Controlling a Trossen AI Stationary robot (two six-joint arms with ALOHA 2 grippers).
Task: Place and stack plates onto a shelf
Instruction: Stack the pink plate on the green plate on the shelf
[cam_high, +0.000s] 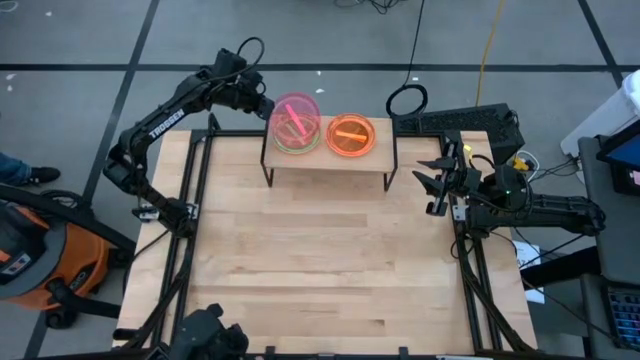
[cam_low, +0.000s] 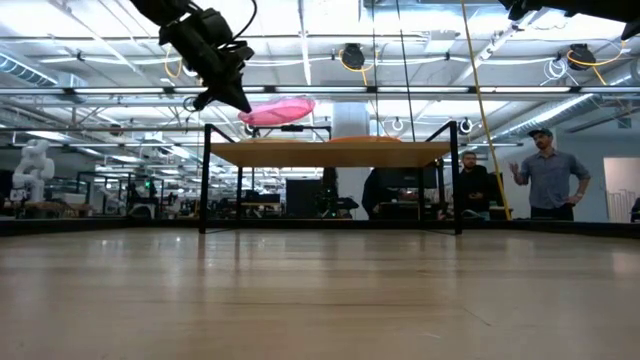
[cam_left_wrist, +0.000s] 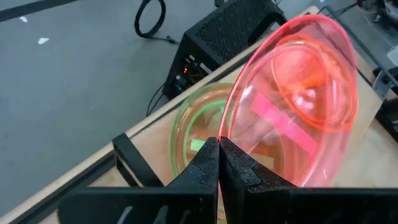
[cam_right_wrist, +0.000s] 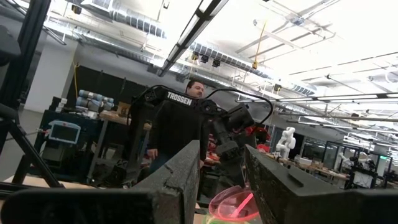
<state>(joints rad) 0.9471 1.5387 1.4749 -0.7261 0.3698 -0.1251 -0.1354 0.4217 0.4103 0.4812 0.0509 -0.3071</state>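
- Jaws of my left gripper (cam_left_wrist: 219, 163) pinch the rim of the pink plate (cam_high: 296, 112), fingers pressed tight on its edge; nothing else in the grip.
- Pink plate hangs tilted above the green plate (cam_left_wrist: 198, 127), which lies on the shelf (cam_high: 330, 160) toward its 9 o'clock end. From the low view the pink one appears clear of the shelf, not yet seated.
- Orange plate (cam_high: 350, 134) sits on the same shelf at 3 o'clock of the green one, just beside it, apparently not touching.
- Right gripper (cam_high: 443, 178) waits at the 3 o'clock edge of the surface, jaws spread, holding nothing.
- Step in hand, as I judge it: nest pink into green.
- To do it well: level the plate first, centre it over the green rim, lower slowly, and open only once it rests.
- Risk: releasing while tilted could slide it off the shelf's far edge or nudge the green plate.
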